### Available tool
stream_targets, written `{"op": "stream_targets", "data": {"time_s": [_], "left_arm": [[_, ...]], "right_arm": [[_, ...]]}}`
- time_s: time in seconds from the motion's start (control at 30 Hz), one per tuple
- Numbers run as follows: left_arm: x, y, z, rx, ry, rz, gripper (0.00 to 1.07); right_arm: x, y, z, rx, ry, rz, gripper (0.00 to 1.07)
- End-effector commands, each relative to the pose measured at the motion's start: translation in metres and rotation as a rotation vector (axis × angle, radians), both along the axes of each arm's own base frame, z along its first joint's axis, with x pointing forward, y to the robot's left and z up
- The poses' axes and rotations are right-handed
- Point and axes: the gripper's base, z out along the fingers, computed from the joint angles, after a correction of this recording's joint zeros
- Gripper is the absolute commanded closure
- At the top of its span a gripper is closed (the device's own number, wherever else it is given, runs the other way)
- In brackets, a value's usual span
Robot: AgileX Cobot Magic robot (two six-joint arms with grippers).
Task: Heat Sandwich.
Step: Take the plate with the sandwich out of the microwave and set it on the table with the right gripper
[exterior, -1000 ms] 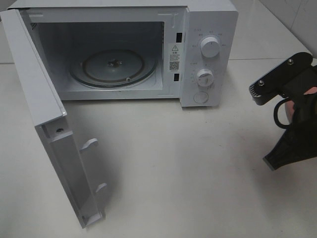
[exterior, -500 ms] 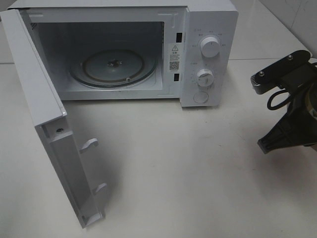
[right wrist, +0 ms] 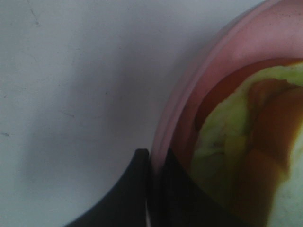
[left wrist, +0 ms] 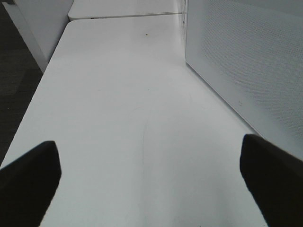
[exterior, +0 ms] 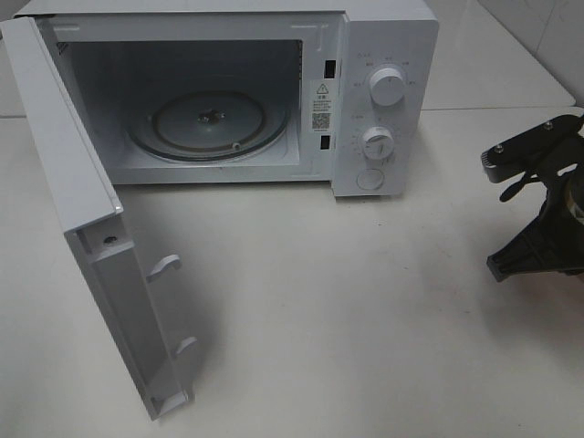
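Note:
The sandwich [right wrist: 246,156], with yellow-green filling and orange-brown crust, lies on a round pink plate [right wrist: 199,80] in the right wrist view. My right gripper [right wrist: 154,189] straddles the plate's rim, one finger outside and one inside, closed on it. In the high view the right arm [exterior: 538,242] is at the far right edge; only a sliver of the plate shows in that view. The white microwave [exterior: 383,91] stands at the back with its door [exterior: 91,228] swung wide open and the glass turntable [exterior: 210,123] bare. My left gripper [left wrist: 151,184] is open and empty over the table.
The open door juts forward at the left of the white table [exterior: 347,319]. The microwave's perforated white panel [left wrist: 246,56] stands close beside the left gripper. The table's edge [left wrist: 42,85] and dark floor lie on its other side.
The right arm has moved to the right and lower, toward the right edge of the high view. The microwave and its door have not moved.

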Motion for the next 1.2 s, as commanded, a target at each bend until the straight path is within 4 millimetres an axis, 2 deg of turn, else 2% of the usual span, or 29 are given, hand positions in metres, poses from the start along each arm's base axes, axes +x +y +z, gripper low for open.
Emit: {"op": "stream_targets", "data": {"time_s": [0.03, 0.37, 0.73, 0.97, 1.2], "left_arm": [[-0.003, 0.000, 0.000, -0.003, -0.025, 0.003, 0.09], [-0.003, 0.000, 0.000, -0.003, -0.025, 0.003, 0.09], [-0.003, 0.000, 0.000, -0.003, -0.025, 0.003, 0.09], [-0.003, 0.000, 0.000, -0.003, -0.025, 0.003, 0.09], [-0.003, 0.000, 0.000, -0.003, -0.025, 0.003, 0.09]], "right_arm": [[0.007, -0.004, -0.004, -0.016, -0.005, 0.008, 1.07], [0.021, -0.013, -0.037, 0.026, 0.012, -0.056, 1.06], [0.024, -0.012, -0.067, 0.017, 0.073, -0.080, 1.03], [0.024, -0.012, -0.066, 0.017, 0.069, -0.081, 0.98], [0.024, -0.012, -0.066, 0.015, 0.072, -0.088, 0.83]]}}
